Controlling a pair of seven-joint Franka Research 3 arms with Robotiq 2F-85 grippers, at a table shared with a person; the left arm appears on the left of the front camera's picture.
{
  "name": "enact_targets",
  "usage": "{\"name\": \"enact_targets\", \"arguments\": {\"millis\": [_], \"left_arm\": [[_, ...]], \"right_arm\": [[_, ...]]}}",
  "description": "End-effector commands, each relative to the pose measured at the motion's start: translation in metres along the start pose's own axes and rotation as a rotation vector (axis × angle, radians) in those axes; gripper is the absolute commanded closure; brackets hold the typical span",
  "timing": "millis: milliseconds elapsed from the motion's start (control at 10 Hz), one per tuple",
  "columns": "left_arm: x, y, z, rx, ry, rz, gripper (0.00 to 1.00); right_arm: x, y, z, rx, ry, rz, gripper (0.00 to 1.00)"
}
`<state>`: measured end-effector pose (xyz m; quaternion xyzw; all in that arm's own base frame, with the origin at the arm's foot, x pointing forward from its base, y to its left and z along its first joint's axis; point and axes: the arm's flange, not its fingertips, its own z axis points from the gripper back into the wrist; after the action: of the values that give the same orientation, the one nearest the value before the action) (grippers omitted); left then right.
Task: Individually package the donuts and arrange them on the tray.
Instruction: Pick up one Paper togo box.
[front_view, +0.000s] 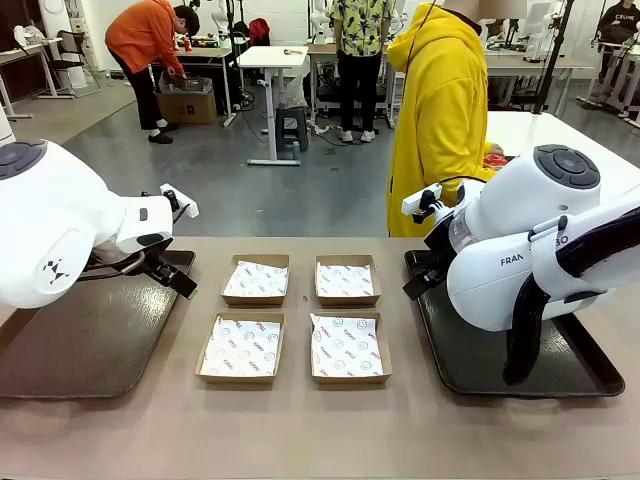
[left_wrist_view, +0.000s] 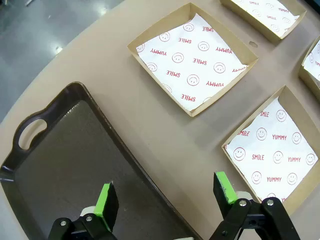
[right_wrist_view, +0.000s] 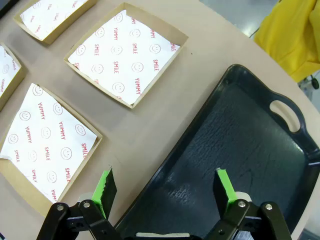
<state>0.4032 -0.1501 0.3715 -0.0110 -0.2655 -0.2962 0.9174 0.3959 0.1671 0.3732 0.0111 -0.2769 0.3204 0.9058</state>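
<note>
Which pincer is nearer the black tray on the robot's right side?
Right. The right pincer hangs open over the inner edge of the black tray, beside the paper-lined boxes; the left pincer is beyond the boxes, open over the brown tray.

The left gripper hangs with green-padded jaws spread wide, one side over the dark tray and the other over the tan table. Beyond lie a shallow cardboard box and a second box — both lined with white paper printed SMILE and YUMMY.
</note>
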Motion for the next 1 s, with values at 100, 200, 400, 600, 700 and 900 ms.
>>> {"name": "enact_targets", "arguments": {"millis": [100, 200, 400, 600, 700, 900], "left_arm": [[0.000, 0.000, 0.000, 0.000, 0.000, 0.000, 0.00], [-0.005, -0.003, 0.009, -0.025, -0.011, 0.005, 0.00], [-0.035, -0.014, 0.044, -0.039, 0.078, -0.015, 0.00], [-0.061, -0.019, 0.078, -0.040, 0.117, -0.041, 0.00], [-0.069, -0.023, 0.084, -0.067, 0.157, -0.073, 0.00], [-0.076, -0.030, 0.088, -0.063, 0.165, -0.091, 0.00]], "right_arm": [[0.000, 0.000, 0.000, 0.000, 0.000, 0.000, 0.00], [-0.003, 0.004, 0.003, -0.040, 0.035, -0.030, 0.00], [-0.025, 0.021, 0.034, -0.031, 0.106, -0.026, 0.00], [-0.056, 0.032, 0.084, 0.005, 0.144, 0.030, 0.00], [-0.071, 0.037, 0.099, 0.031, 0.142, 0.045, 0.00], [-0.089, 0.048, 0.116, -0.039, 0.145, 0.097, 0.00]]}}
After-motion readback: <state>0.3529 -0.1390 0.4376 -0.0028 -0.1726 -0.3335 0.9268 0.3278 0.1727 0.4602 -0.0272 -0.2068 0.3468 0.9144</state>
